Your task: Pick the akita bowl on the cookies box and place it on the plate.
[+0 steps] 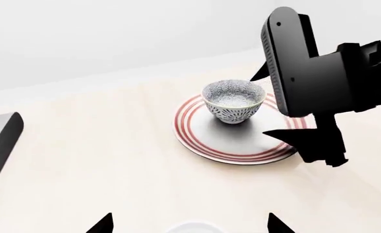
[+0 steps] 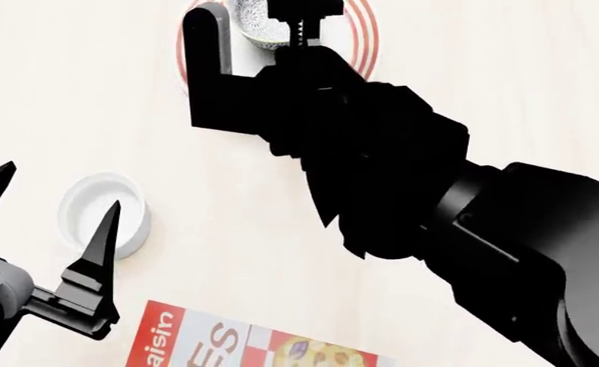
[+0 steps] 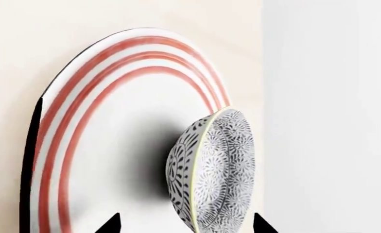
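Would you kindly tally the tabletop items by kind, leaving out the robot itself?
Patterned bowls: 1, the akita bowl, standing on the plate.
Plates: 1, the plate with red rings.
Plain white cups: 1, the white cup.
Cartons: 1, the cookies box, partly in view.
Total: 4

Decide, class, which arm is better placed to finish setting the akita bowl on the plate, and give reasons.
The right. Its gripper reaches over the plate, where the akita bowl already sits upright. The left gripper hangs open near the white cup, away from the plate.
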Robot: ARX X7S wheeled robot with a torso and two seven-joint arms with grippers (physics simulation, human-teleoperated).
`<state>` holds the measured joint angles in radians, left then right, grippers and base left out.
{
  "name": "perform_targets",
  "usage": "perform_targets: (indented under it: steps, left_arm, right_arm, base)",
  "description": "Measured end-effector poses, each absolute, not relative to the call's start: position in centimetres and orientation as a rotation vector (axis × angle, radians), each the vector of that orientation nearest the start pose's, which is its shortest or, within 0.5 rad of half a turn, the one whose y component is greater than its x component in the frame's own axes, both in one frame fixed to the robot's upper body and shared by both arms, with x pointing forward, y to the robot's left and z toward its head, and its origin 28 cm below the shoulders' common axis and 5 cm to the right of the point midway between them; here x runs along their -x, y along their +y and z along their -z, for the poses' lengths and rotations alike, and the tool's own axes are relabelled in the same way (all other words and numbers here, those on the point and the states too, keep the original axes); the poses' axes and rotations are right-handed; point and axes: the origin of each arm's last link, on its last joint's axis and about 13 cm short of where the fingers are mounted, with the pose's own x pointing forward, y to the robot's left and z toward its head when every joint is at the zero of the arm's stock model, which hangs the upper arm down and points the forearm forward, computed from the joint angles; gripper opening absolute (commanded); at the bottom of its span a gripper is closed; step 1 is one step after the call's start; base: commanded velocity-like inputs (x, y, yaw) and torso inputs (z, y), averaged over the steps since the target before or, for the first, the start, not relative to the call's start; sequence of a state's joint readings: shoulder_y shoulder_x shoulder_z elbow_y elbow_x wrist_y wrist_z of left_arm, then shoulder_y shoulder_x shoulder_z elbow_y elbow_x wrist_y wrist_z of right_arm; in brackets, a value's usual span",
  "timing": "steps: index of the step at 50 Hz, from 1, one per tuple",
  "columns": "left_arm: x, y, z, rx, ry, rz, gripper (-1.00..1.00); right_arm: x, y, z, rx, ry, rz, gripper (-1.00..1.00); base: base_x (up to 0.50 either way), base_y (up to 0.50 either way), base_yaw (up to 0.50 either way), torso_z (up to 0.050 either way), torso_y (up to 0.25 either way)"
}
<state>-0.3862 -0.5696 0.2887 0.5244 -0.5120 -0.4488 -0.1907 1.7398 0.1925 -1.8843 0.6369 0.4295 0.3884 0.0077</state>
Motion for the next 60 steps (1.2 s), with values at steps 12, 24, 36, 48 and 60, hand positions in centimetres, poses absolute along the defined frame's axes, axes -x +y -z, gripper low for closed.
perform_targets:
  steps: [12, 24, 36, 48, 60]
  left_arm:
    - [-23.9, 23.7, -17.0, -0.173, -0.268, 0.277, 1.00]
    - [-23.2, 23.7, -18.1, -0.180, -0.327, 0.243, 1.00]
    - [-21.8, 24.2, -20.0, -0.135, -0.459, 0.117, 1.00]
    - [-19.8, 24.7, -21.3, -0.075, -0.606, -0.031, 1.00]
    - [-18.0, 25.6, -22.0, -0.012, -0.767, -0.210, 1.00]
  right_arm:
    - [-38.6, -7.0, -30.2, 1.492, -0.122, -0.371, 1.00]
    - [-33.9, -8.8, -31.0, 1.454, -0.178, -0.377, 1.00]
    - [-28.0, -10.1, -30.7, 1.261, -0.414, -0.319, 1.00]
    - [-21.8, -11.9, -27.3, 0.943, -0.658, -0.152, 1.00]
    - [-17.0, -14.0, -24.9, 0.709, -0.887, 0.057, 1.00]
  base:
    - [0.00, 0.00, 0.00, 0.000, 0.000]
    - [0.00, 0.00, 0.00, 0.000, 0.000]
    - [0.00, 0.00, 0.00, 0.000, 0.000]
    - [0.00, 0.00, 0.00, 0.000, 0.000]
    - [0.00, 0.00, 0.00, 0.000, 0.000]
